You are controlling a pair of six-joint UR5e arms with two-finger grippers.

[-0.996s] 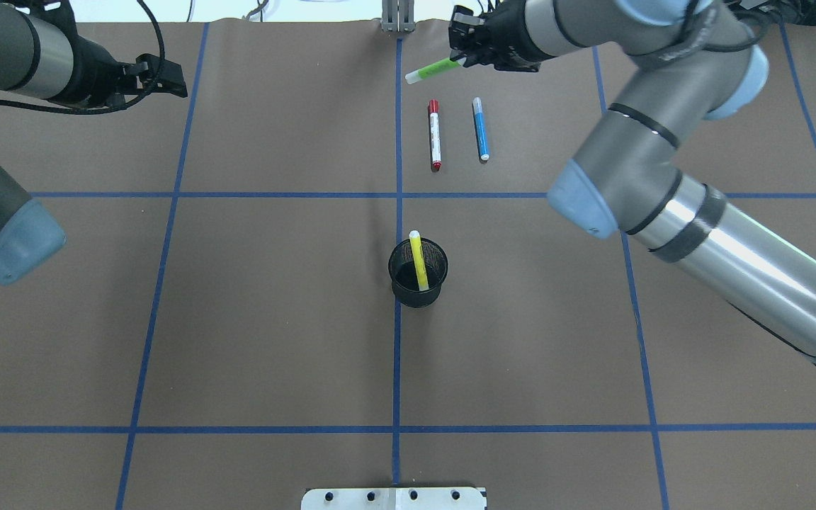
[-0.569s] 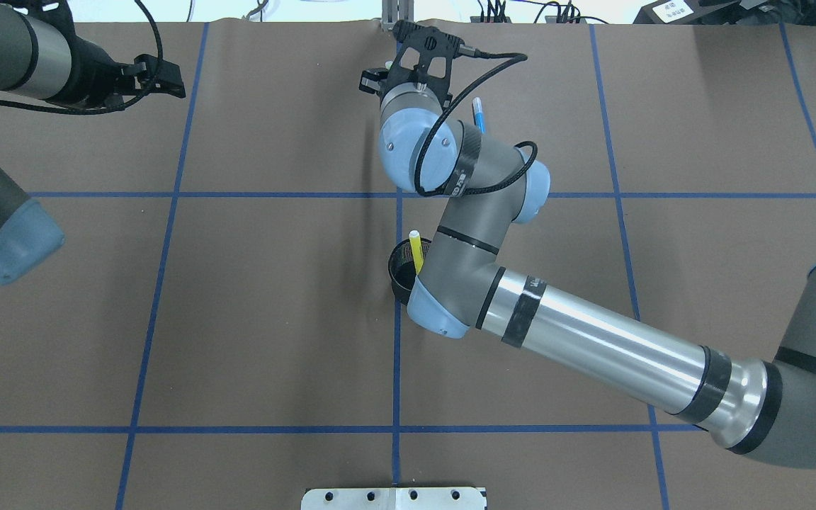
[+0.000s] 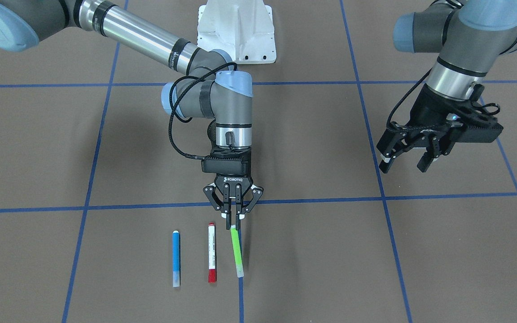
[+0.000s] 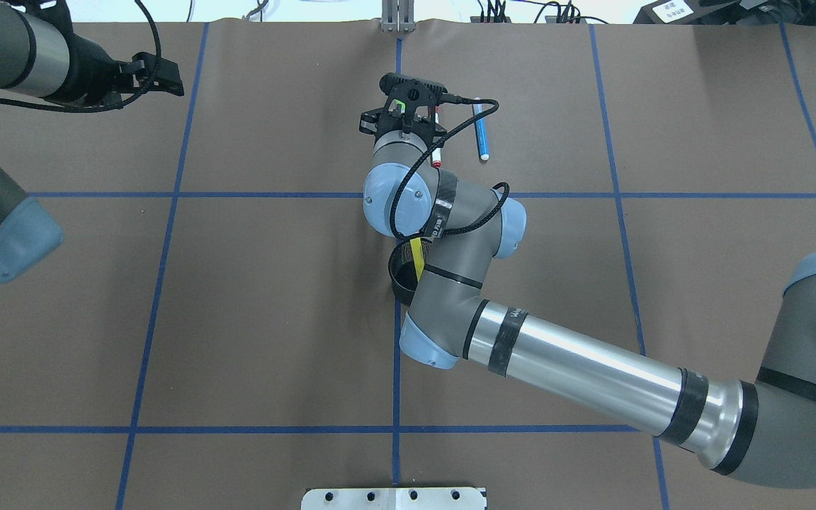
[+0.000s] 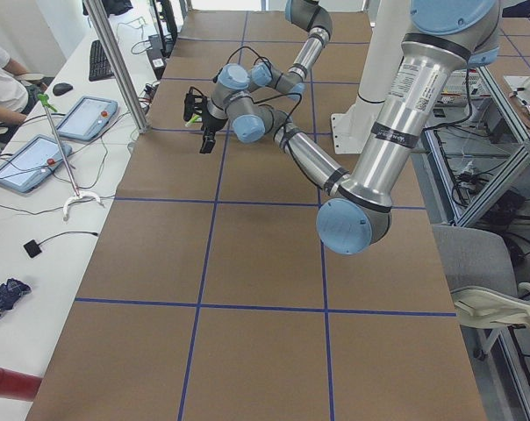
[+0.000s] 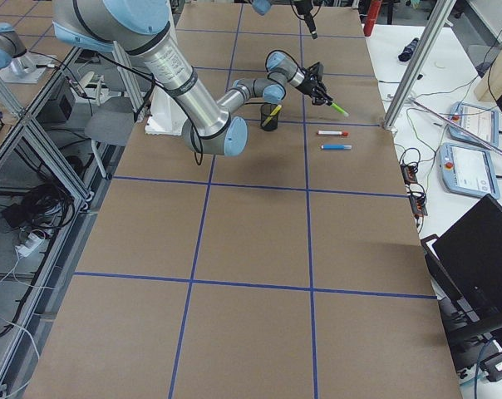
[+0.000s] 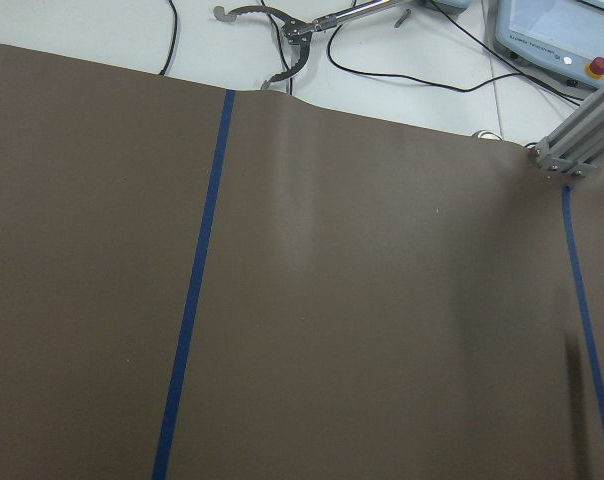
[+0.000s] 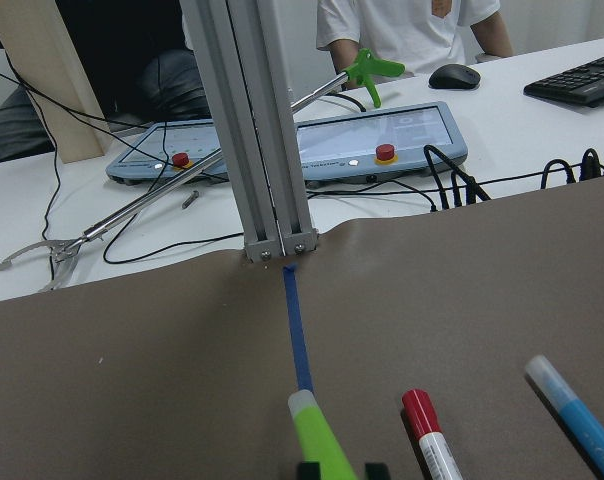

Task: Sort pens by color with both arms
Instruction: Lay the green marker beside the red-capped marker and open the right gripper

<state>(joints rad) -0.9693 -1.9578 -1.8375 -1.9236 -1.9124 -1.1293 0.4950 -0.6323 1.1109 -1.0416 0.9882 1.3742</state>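
Brown taped table (image 3: 375,269), right hand (image 3: 233,225) pinching lime green pen (image 3: 236,252), left hand (image 3: 403,167) spread, empty

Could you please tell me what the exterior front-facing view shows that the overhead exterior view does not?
Only the front-facing view shows the whole lime green pen pinched in the right end effector, and the whole red-capped white pen. Only the overhead view shows the black mesh cup holding the yellow pen, partly under the right arm. Both show the blue pen lying on the table.
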